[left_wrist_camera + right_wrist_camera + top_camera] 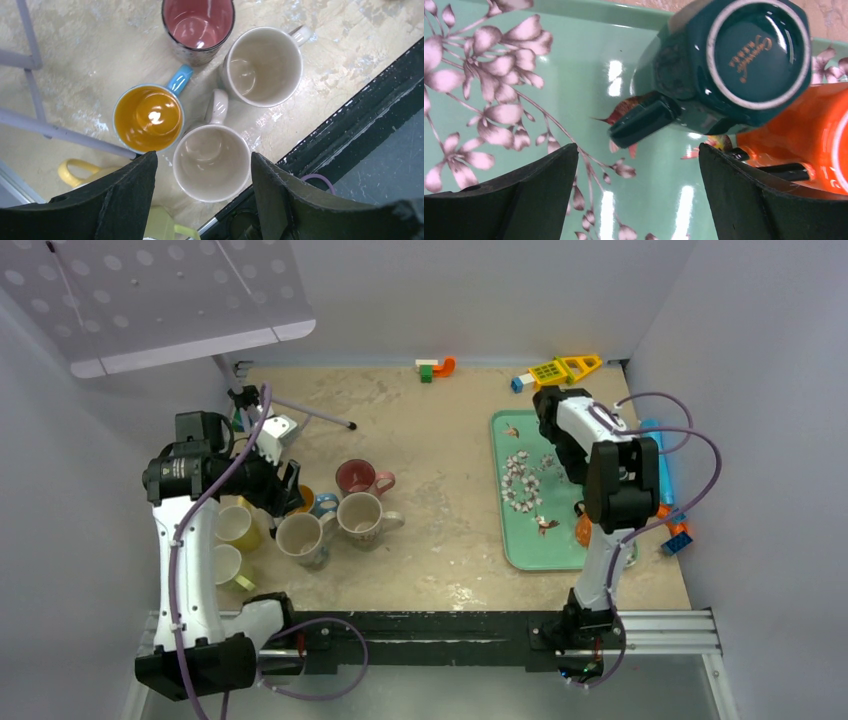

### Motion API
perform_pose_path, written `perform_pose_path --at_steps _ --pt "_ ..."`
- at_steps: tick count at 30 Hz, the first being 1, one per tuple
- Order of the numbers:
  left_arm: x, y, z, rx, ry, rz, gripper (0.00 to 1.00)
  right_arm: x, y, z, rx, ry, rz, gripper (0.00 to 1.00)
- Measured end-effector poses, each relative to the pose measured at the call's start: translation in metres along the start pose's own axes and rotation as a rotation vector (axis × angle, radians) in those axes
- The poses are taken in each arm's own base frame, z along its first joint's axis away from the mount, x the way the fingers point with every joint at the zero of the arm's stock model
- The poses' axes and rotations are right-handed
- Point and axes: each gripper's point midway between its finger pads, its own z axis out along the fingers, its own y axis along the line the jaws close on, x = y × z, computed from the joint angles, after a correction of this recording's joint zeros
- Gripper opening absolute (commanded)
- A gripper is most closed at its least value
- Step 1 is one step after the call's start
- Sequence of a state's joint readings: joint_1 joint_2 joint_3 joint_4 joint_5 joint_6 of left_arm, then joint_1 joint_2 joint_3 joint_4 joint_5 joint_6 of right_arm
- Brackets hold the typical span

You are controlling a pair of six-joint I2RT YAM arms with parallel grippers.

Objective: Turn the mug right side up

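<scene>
The step in hand looks like the approach to the grasp: the right gripper (636, 151) hovers low over the green floral tray (574, 45) with its fingers spread wide and nothing between them, and the dark teal mug (744, 60) lies just beyond the fingertips, not yet touched. The mug stands on the tray at the right side of the counter (85, 60), mouth down, with its ringed, printed base facing up at the wrist camera, so its long axis runs roughly vertical but inverted. Its handle (641, 121) juts out sideways toward the gap between the fingers. An orange mug (804, 135) sits right against it on the near side, apparently upside down too. From above the arm hides the teal mug. The next move probably calls for advancing the fingers to close on the handle or the wall, lifting clear of the orange mug, then rolling the wrist half a turn so the mouth faces up before setting it down. The left gripper (202, 156) also has its fingers apart and empty, poised above a cluster of upright mugs, nearest a cream mug (212, 162)
</scene>
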State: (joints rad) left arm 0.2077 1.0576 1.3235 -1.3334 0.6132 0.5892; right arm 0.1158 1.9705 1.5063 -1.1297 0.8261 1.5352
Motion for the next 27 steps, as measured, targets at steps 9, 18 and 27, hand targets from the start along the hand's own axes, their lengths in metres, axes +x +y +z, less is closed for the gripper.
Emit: perform_pose_path --at_steps 9,18,27 --pt "-0.007 -0.015 0.007 0.050 0.001 0.048 0.73 -0.009 0.013 0.010 0.046 0.007 0.029 0.85" --pt "-0.007 -0.015 0.007 0.041 -0.009 0.056 0.73 -0.003 0.007 0.028 0.105 0.092 0.045 0.66" --pt "-0.009 -0.019 0.003 0.034 -0.034 0.073 0.73 -0.009 0.012 0.028 0.089 0.094 0.042 0.35"
